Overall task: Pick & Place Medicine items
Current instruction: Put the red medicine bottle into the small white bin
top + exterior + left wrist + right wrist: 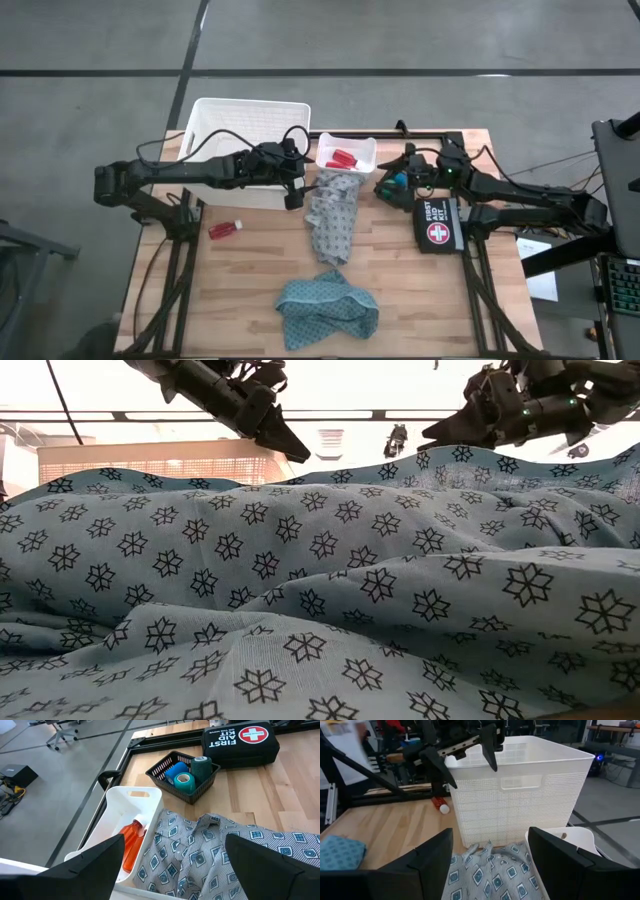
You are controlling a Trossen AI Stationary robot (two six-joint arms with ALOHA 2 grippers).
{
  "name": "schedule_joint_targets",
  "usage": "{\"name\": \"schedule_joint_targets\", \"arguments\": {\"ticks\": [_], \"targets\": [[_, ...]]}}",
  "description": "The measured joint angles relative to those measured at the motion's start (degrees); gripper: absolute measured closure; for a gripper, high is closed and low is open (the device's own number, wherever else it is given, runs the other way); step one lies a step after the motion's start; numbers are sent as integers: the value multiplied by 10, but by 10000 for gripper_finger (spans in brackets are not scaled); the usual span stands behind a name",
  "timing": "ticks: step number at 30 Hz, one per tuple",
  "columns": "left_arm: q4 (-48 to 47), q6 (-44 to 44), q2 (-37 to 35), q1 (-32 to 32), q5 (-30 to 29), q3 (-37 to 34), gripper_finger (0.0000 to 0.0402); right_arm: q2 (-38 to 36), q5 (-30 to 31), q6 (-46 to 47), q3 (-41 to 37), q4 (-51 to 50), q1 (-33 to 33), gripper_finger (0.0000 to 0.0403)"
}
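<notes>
**Both grippers empty near the back trays, one red bottle loose on the table**

Wooden table (400, 280) with stuff spread across it. Big white basket (240, 125) at back left, tall perforated walls. Grey patterned cloth (333, 215) runs down the middle from the small white tray (360, 147); teal patterned cloth (325, 308) is bunched at the front and fills nearly all of the low view. Black first-aid pouch (438, 225) with red-and-white cross sits on the right side, near a small black mesh basket (161, 771).

Left gripper (293, 195) hangs over the top end of the grey cloth, just beside the white tray and big basket, fingers spread wide, nothing between them. Right gripper (385, 188) sits over the black mesh basket area, between white tray and pouch; fingers partly apart, nothing held that I can see.

Medicine items: red bottles (342, 158) lie in the small white tray, count unclear, looks like two side by side. One more red bottle with white cap (225, 229) lies on its side on bare wood at left, well apart from both grippers. Blue roll (175, 770) and dark green roll sit in the black mesh basket, with a lighter teal roll (184, 781) touching them.
</notes>
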Motion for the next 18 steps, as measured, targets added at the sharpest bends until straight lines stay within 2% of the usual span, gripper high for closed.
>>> {"name": "schedule_joint_targets", "arguments": {"ticks": [18], "targets": [[0, 0, 0, 0, 0, 0, 54, 1, -1, -30, 0, -1, 0, 142]]}}
